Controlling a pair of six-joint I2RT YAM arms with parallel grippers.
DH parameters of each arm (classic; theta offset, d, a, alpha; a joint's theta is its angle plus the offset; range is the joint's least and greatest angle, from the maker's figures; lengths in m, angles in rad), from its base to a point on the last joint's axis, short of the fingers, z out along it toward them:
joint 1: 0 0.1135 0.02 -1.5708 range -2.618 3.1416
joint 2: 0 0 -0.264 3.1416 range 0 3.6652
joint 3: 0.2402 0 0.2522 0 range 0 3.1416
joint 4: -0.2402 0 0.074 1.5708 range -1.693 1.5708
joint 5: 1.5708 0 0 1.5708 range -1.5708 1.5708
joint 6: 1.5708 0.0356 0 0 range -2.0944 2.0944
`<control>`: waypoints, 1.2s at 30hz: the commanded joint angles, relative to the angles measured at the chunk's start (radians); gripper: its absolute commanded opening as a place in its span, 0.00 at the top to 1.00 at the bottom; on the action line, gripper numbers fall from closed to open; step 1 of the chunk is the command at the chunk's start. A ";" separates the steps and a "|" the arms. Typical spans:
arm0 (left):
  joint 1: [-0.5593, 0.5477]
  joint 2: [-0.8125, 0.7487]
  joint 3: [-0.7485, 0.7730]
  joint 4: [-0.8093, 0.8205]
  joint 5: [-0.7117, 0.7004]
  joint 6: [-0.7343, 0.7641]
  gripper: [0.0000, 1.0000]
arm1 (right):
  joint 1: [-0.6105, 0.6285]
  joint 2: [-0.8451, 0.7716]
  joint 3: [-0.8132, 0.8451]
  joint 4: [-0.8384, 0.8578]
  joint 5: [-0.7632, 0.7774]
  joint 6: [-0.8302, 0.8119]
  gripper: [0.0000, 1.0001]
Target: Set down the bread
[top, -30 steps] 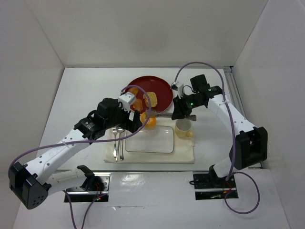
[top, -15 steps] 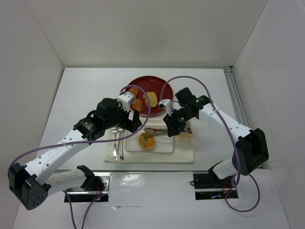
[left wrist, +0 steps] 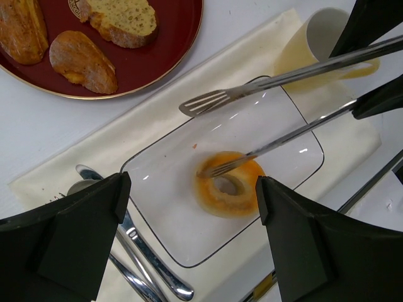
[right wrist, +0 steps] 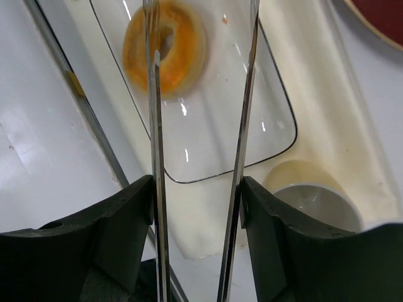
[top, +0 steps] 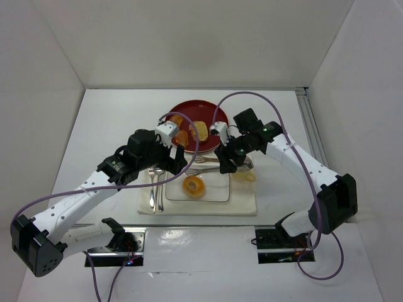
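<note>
Plate (left wrist: 170, 182) rim lies near bread (left wrist: 213, 197), tongs (left wrist: 283, 76) perhaps touching.

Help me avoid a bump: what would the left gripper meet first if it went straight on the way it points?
Likely the bread on the plate, straight ahead of the left gripper. The tongs' lower arm hangs across it and might come first; depth is unclear.

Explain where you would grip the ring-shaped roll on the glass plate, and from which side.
Grip the roll across its outer rim, on opposite sides, coming straight down from above. It lies flat on the plate, hole up, so the rounded sides are free all round while the underside is not. The open tongs hang just over it.
</note>
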 commanded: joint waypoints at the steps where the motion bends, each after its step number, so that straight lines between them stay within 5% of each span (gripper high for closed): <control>1: -0.005 -0.025 -0.004 0.040 -0.016 0.014 0.00 | 0.008 -0.035 0.100 0.010 0.002 -0.007 0.36; 12: -0.005 -0.074 -0.032 0.069 -0.045 0.014 0.00 | -0.071 0.129 0.181 0.254 0.012 0.040 0.39; 22: -0.005 -0.074 -0.032 0.069 -0.045 0.023 0.00 | -0.108 0.384 0.353 0.321 -0.044 0.094 0.40; 36: -0.005 -0.084 -0.032 0.069 -0.035 0.023 0.00 | -0.099 0.502 0.438 0.341 0.015 0.114 0.40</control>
